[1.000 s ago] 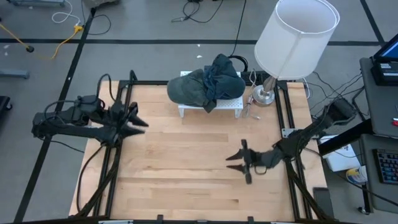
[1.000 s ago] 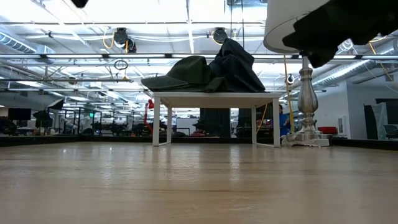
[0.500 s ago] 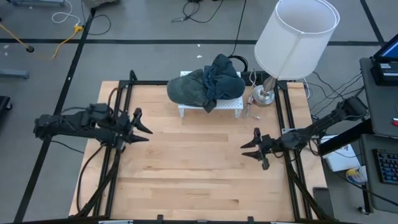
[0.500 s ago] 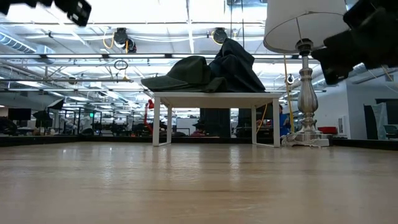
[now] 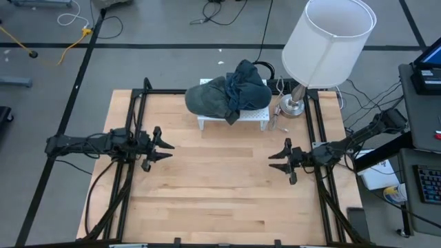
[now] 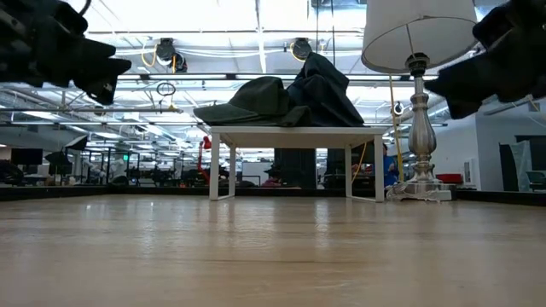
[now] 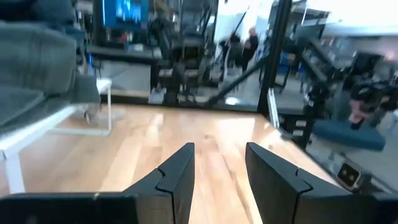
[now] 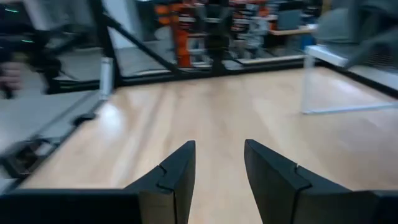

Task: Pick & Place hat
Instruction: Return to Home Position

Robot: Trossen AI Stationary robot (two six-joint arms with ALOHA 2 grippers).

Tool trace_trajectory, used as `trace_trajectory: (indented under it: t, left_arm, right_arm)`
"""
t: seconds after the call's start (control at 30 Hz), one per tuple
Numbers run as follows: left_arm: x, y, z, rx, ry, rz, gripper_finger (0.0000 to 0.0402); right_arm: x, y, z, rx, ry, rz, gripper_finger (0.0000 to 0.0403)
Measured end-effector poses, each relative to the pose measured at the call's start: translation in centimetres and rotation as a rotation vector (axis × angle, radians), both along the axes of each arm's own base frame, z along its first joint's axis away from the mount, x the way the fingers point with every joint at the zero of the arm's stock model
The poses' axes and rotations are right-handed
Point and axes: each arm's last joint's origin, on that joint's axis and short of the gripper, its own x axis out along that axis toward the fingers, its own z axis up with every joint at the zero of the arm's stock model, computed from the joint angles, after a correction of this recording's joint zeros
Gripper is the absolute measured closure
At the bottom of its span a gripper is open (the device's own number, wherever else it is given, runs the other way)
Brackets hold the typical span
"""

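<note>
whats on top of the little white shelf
On the white shelf sits a grey-green cap with a dark blue cap crumpled against and partly over it. Any caps buried beneath cannot be seen; the heap hides them.

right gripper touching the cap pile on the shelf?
Apart. High view: bare tabletop lies between the right gripper and the cap pile on the shelf.

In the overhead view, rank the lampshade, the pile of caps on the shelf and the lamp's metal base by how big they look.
1. Lampshade: largest, though it sits nearer the camera, which flatters it.
2. Pile of caps.
3. Lamp base: clearly smallest.
</note>
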Motion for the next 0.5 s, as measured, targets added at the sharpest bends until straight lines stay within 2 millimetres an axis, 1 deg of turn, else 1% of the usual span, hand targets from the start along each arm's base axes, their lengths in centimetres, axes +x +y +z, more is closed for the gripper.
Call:
trace_trajectory:
  t: [0.07,0.2,0.33,0.5]
  left_arm:
    - [-0.1,0.0,-0.5,0.000,-0.006,0.000,0.0254]
    - [-0.2,0.1,-0.4,0.000,-0.009,0.020,0.0254]
    - [-0.2,0.1,-0.9,-0.007,0.040,0.018,0.0254]
    - [-0.3,0.0,-1.3,-0.030,0.083,-0.003,0.0254]
  right_arm:
    - [-0.1,-0.2,-0.2,-0.012,0.018,-0.048,0.0273]
    - [-0.2,-0.5,-0.4,-0.008,0.035,-0.157,0.0273]
    - [-0.5,-1.0,-1.1,0.016,0.097,-0.271,0.0273]
    - [-0.7,-1.5,-2.0,0.048,0.175,-0.313,0.0273]
